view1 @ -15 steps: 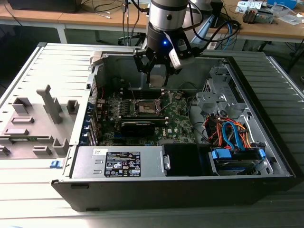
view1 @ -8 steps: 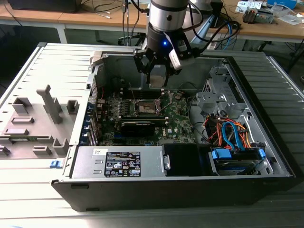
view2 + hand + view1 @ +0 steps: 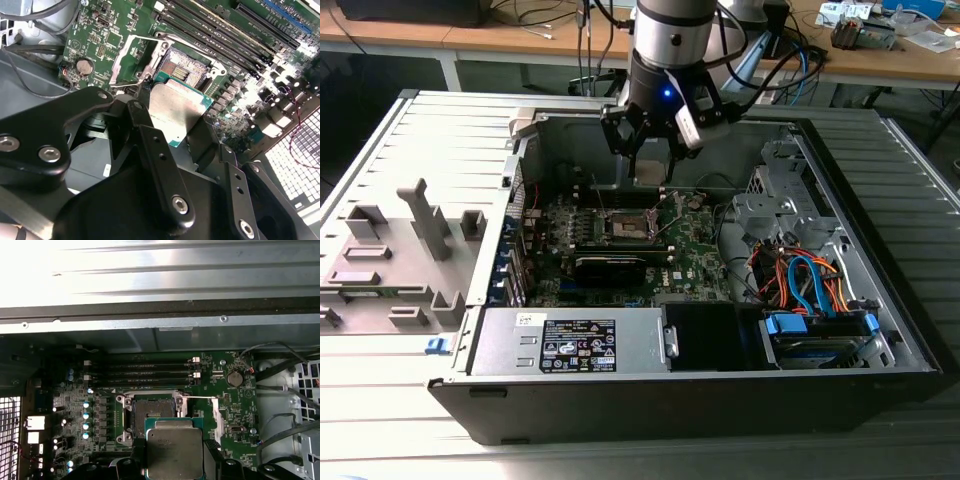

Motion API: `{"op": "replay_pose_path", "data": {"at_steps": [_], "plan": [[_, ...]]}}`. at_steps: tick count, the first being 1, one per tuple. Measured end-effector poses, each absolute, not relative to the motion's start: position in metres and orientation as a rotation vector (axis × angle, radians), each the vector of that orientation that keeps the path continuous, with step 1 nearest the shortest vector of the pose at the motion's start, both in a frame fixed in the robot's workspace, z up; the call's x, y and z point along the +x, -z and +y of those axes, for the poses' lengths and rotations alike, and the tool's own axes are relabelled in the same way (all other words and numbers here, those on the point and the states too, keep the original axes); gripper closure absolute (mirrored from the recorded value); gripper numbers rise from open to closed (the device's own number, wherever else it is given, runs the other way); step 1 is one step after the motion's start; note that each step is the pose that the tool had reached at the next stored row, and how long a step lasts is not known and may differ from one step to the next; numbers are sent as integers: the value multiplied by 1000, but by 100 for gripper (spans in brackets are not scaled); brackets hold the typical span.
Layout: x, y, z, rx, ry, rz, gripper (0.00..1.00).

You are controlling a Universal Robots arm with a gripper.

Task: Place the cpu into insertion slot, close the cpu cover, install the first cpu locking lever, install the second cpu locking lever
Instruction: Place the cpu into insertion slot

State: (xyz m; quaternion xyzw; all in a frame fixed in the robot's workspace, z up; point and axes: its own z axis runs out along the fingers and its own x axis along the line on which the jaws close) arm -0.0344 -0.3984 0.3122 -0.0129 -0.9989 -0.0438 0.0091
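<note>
Overhead, my pincer (image 3: pixel 648 158) hung inside the open computer case (image 3: pixel 880 300), which lay on its side on the grey slatted bench (image 3: pixel 380 390). Its black fingers (image 3: pixel 150 145) were closed partway on the chip (image 3: pixel 175 111), gripping it by two opposite edges with its silvery-grey top facing up toward the wrist. In the first wrist view the chip (image 3: pixel 174 447) hung level above the green circuit board (image 3: pixel 235 432), overlapping one edge of the socket (image 3: pixel 152 412) without sitting in it. The socket (image 3: pixel 182 70) lay open, with its dark centre and contact field bare inside the silver rim. The cover (image 3: pixel 121 57) was swung up off the socket, and I could see the board through its window. In the exterior view the socket (image 3: pixel 632 225) sat near the middle of the board, toward the case's far wall, directly under my pincer. A round coin battery (image 3: pixel 84 65) sat on the board near the cover.
</note>
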Motion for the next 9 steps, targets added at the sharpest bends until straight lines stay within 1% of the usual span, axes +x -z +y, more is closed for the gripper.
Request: {"op": "replay_pose_path", "data": {"at_steps": [9], "plan": [[-34,-309,-399,-40,137,-3120,45]]}}
